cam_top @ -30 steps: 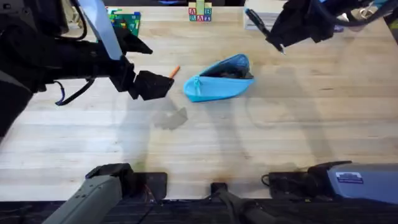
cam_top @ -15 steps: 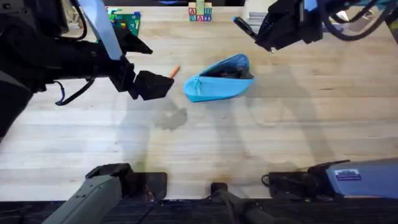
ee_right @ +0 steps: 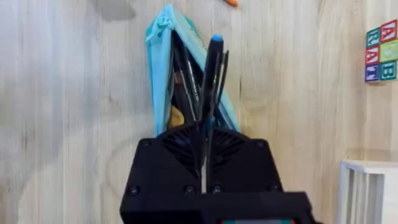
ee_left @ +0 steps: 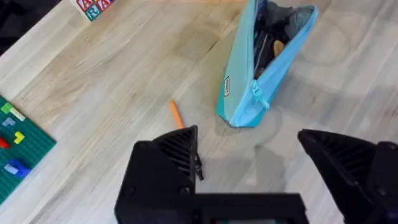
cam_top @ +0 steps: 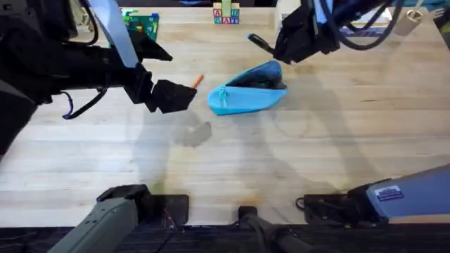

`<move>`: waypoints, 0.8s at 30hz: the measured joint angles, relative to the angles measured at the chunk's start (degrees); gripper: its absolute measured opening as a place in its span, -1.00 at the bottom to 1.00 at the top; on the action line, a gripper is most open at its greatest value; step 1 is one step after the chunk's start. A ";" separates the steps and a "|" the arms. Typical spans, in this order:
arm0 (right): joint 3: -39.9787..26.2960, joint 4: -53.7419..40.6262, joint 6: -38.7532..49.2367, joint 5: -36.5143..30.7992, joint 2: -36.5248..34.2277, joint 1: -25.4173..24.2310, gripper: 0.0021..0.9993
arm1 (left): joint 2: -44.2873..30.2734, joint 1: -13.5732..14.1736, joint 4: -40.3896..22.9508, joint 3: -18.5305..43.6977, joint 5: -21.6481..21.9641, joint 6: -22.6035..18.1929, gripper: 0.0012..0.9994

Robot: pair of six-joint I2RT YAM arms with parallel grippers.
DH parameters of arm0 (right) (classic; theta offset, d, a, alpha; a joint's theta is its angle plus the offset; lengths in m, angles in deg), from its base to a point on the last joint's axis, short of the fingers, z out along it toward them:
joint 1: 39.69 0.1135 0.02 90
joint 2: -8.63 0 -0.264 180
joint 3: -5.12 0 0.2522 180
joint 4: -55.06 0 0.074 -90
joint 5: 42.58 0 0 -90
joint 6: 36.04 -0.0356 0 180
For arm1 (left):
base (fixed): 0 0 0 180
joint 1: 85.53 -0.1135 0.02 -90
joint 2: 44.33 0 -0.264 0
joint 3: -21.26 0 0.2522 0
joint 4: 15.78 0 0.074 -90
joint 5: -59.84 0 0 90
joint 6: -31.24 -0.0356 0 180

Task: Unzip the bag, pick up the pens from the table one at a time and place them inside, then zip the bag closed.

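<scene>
The light-blue bag (cam_top: 247,92) lies unzipped in the middle of the table (cam_top: 295,161), dark items showing in its mouth (ee_left: 268,43). An orange pen (cam_top: 196,81) rests on the wood just left of the bag, also seen in the left wrist view (ee_left: 176,115). My left gripper (cam_top: 172,95) hovers open beside that pen, its fingers (ee_left: 177,158) spread with nothing between them. My right gripper (cam_top: 285,43) is above the bag's far right end, shut on a dark pen (cam_top: 256,41). In the right wrist view this pen (ee_right: 211,81) points out over the open bag (ee_right: 163,68).
A green brick baseplate (cam_top: 140,22) lies at the far left and a stack of letter blocks (cam_top: 226,14) at the far middle. A white box (ee_right: 367,186) stands near the blocks. Bare wood stretches in front of the bag.
My right gripper has carried the dark pen leftward from the far right toward the bag. The left arm, bag and orange pen have stayed where they were.
</scene>
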State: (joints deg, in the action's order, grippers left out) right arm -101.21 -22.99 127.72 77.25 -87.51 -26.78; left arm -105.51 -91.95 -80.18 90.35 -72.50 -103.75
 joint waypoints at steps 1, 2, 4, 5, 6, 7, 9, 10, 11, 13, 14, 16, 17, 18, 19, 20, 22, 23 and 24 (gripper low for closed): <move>0.00 0.00 0.00 0.00 -0.43 0.04 -0.94 | 0.01 0.00 0.00 0.00 0.00 0.00 0.99; 0.00 0.00 0.02 0.02 -0.77 0.07 -0.94 | 0.01 0.00 0.00 0.00 0.02 0.00 0.99; 0.00 0.01 0.01 0.02 -1.43 0.12 -0.94 | 0.01 0.00 0.00 0.00 0.00 0.01 0.99; 0.00 0.00 0.00 0.02 -1.77 0.17 -0.94 | 0.01 0.00 0.00 0.00 0.00 0.00 0.99; 0.00 0.07 0.02 0.02 -2.02 0.20 -0.94 | 0.01 0.00 0.00 0.00 0.02 0.02 0.99; 0.00 0.14 0.02 0.02 -2.26 0.22 -0.94 | 0.01 0.00 0.00 0.00 0.01 0.01 0.99; 0.00 0.22 0.02 0.00 -2.60 0.22 -0.94 | 0.01 0.00 0.00 0.00 0.00 0.00 0.99; 0.00 0.24 0.05 0.02 -2.63 0.22 -0.94 | 0.01 0.00 0.00 0.00 0.02 0.02 0.99; 0.00 0.23 0.15 0.02 -2.63 0.22 -0.94 | -0.01 0.00 0.00 0.00 0.00 0.00 0.99; 0.00 0.26 0.24 0.02 -2.63 0.22 -0.94 | 0.01 0.00 0.00 0.00 0.00 0.00 0.99; 0.00 0.26 0.26 0.02 -2.62 0.22 -0.94 | 0.01 0.00 0.00 0.00 0.00 0.00 0.99; 0.00 0.26 0.31 0.02 -2.63 0.22 -0.94 | -0.01 0.00 0.00 0.00 0.02 0.00 0.99; 0.00 0.26 0.42 0.02 -2.62 0.22 -0.94 | 0.01 0.00 0.00 0.00 0.02 0.00 0.99; 0.00 0.25 0.42 0.02 -2.62 0.22 -0.94 | 0.00 0.00 0.00 0.00 0.01 0.00 0.99; 0.00 0.24 0.44 0.02 -2.63 0.22 -0.94 | -0.01 0.00 0.00 0.00 0.00 0.00 0.99; -0.07 0.26 0.44 0.04 -3.23 0.22 -0.94 | 0.01 0.00 0.00 0.00 0.00 0.00 0.99; -0.07 0.26 0.45 0.04 -4.41 0.26 -0.94 | -0.01 0.00 0.00 0.00 0.00 0.01 0.99; -0.07 0.40 0.44 0.02 -6.63 0.50 -0.94 | -0.01 0.00 0.00 0.00 0.01 0.00 0.99; -0.07 0.42 0.44 0.02 -7.28 0.62 -0.94 | 0.01 0.00 0.00 0.00 0.01 0.00 0.99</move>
State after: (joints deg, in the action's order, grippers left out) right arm -101.28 -22.58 128.15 77.27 -94.78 -26.16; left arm -105.50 -91.95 -80.18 90.35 -72.50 -103.75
